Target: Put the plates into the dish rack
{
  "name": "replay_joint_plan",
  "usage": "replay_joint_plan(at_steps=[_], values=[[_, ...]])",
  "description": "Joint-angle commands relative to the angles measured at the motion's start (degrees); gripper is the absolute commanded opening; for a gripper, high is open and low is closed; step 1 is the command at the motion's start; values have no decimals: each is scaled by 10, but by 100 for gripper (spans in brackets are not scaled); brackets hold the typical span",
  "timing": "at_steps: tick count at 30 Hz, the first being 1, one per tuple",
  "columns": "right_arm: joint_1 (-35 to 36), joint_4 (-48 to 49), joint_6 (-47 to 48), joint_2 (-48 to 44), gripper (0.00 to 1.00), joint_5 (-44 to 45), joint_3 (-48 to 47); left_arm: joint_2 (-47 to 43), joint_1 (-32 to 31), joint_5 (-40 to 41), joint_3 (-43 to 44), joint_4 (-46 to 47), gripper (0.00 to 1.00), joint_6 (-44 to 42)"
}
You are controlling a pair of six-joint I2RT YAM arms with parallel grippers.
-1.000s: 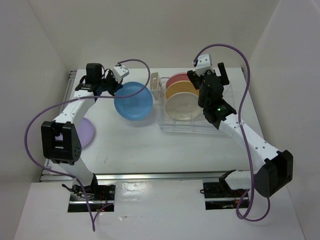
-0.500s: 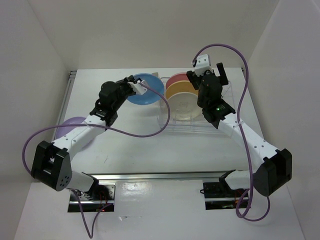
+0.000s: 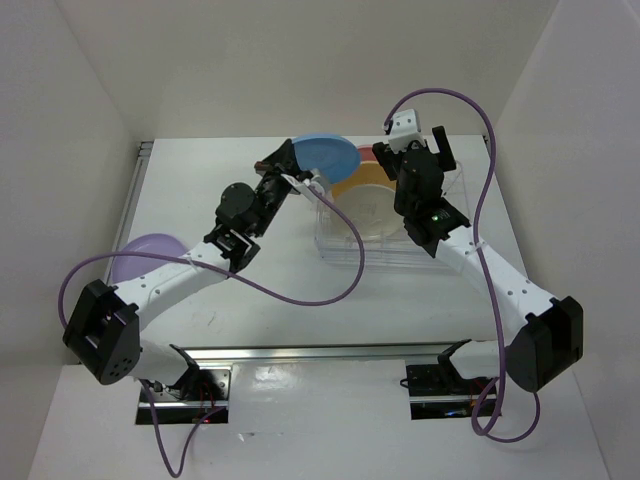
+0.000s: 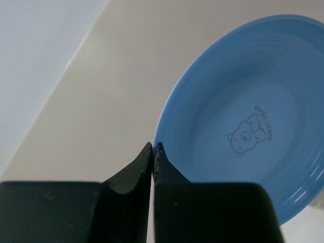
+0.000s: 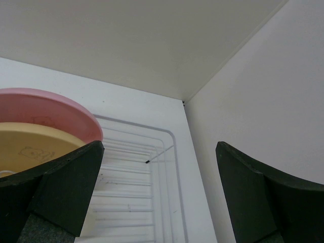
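Note:
My left gripper [image 3: 300,172] is shut on the rim of the blue plate [image 3: 327,154] and holds it in the air over the left end of the dish rack [image 3: 340,250]; the plate fills the right half of the left wrist view [image 4: 248,121]. The pink plate [image 3: 367,154], the orange-yellow plate [image 3: 350,184] and the cream plate [image 3: 368,212] stand on edge in the rack. The lavender plate [image 3: 140,262] lies on the table at the left. My right gripper [image 5: 159,167] is open and empty above the rack's right end, with the pink plate [image 5: 45,109] and the orange-yellow plate [image 5: 30,147] at its left.
White walls close the table at the back and both sides. The right wall [image 5: 263,91] stands close beside the rack's right end. Purple cables [image 3: 340,280] loop from both arms over the table. A metal rail [image 3: 320,352] runs along the near edge.
My left arm has swung the blue plate to the right and up, from over the table's left middle to above the rack's left end. The right arm has held still.

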State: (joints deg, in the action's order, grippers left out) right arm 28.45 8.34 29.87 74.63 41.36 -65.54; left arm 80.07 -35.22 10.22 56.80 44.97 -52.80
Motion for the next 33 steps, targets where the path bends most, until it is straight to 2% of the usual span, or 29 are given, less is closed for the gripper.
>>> replay_joint_plan(at_steps=[1, 7, 14, 24, 33], values=[[-3, 12, -2, 3, 100, 11, 2, -29, -34, 22, 1, 59, 0, -6], [-3, 12, -2, 3, 100, 11, 8, -77, -52, 41, -14, 14, 0, 11], [-3, 12, -2, -3, 100, 11, 8, -85, -63, 42, -38, 9, 0, 52], [-3, 45, 62, -19, 100, 40, 2, -19, -100, 47, -33, 52, 0, 68], [-3, 58, 95, -19, 100, 51, -43, 25, -121, 47, -33, 82, 0, 68]])
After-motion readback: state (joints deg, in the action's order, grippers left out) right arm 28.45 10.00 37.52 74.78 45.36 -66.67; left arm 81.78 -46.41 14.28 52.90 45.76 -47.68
